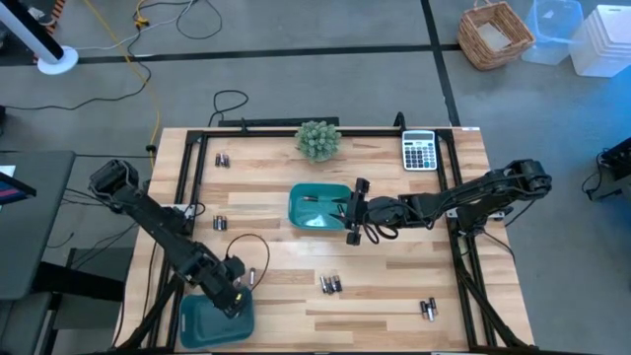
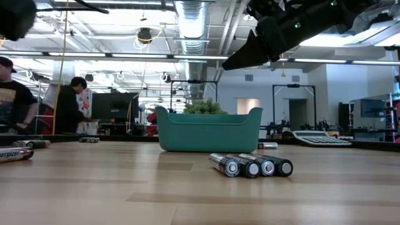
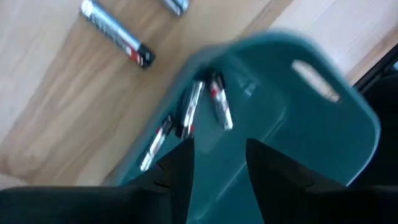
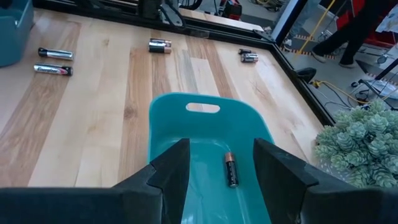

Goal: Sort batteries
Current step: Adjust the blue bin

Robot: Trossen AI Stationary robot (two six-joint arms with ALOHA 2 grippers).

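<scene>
Grey floor [image 1: 296, 74], wicker basket [image 1: 496, 35], ceiling ducts [image 2: 194, 15], strip lights.

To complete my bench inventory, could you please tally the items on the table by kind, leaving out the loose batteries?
Teal trays: 2
Calculator: 1
Small green plant: 1
Total: 4
</scene>
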